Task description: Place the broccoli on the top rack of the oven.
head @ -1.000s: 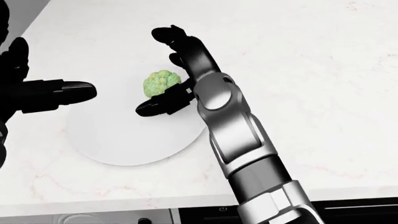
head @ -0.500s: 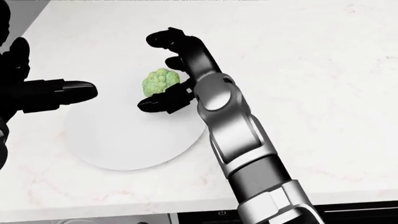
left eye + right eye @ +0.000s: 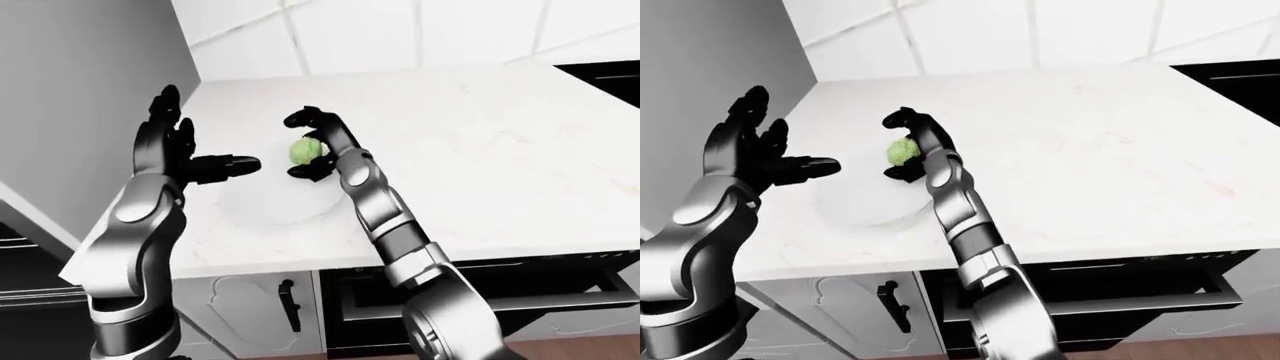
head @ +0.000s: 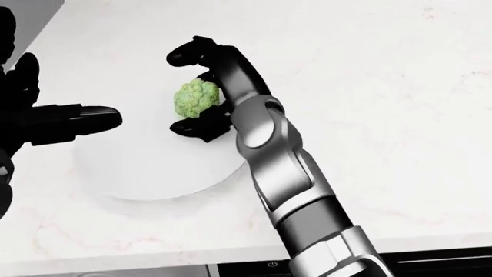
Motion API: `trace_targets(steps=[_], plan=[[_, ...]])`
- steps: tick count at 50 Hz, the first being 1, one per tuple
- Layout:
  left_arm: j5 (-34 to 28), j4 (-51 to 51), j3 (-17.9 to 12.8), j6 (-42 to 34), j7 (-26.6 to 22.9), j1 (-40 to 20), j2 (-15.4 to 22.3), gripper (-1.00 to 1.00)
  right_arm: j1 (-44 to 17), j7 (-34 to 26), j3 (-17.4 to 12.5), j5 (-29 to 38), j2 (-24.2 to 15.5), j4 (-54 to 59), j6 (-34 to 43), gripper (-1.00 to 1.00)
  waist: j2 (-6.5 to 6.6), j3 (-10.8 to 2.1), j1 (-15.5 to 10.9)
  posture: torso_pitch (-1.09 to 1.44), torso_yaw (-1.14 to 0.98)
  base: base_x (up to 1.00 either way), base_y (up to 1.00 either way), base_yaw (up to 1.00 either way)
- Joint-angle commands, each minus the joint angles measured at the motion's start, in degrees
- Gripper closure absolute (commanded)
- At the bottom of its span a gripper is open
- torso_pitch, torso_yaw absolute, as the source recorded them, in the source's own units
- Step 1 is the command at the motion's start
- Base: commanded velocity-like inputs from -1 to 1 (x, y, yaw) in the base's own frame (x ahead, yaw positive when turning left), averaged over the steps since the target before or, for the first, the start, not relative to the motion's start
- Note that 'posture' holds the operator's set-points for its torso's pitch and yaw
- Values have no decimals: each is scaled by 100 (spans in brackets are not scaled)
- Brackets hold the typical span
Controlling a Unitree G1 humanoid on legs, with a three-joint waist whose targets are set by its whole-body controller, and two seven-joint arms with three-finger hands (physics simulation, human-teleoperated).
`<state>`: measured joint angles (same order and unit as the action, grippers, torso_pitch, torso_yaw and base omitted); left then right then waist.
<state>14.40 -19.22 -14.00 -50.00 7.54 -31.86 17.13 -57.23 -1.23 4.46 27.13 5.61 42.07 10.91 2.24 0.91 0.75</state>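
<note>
A white marble counter (image 4: 385, 86) carries a white plate (image 4: 138, 173) near its left end, close to the near edge.

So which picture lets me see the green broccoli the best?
The head view: it looks straight down, so the broccoli appears biggest, bumpy and light green, on the white plate between the right hand's black fingers. In both eye views it is only a small green ball farther off.

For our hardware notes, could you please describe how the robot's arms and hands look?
Both arms are glossy silver-grey metal in rounded segments with bulbous joints. The left hand and right hand are matte black with three thick, rounded fingers. No cables or markings show.
</note>
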Motion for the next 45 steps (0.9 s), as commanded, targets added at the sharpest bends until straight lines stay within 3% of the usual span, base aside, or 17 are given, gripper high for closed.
trace_targets(steps=[1,10,13,28,33,39,45], plan=[[-18,-178,-56,202,5,-152,66,-100,-121,4,12,85,14,-59,-49,-18,28,-108,-5,0,0,0,0,0],[-25,-203,-54,210,8,-111,40,-100,-140,78,0,156,30,19,-145,-7,26,-113,-16,0,0,0,0,0],[-21,-213,-64,211,-2,-88,45,-100,-135,99,-6,161,36,58,-175,10,22,-117,-18,0,0,0,0,0],[-35,-150,-41,232,12,-132,37,-100,-217,183,-38,141,21,153,-279,23,17,-140,-22,0,0,0,0,0],[-36,-72,-29,252,21,-208,45,-100,-265,113,-51,116,8,-142,-76,100,11,-142,-26,0,0,0,0,0],[-13,-136,-55,180,30,-223,74,-100,-285,119,-67,72,21,-359,48,100,7,-129,-28,0,0,0,0,0],[-2,-202,-94,112,-1,-201,135,-100,-302,-141,-171,-500,110,-1280,945,97,-3,-115,-31,0,0,0,0,0]])
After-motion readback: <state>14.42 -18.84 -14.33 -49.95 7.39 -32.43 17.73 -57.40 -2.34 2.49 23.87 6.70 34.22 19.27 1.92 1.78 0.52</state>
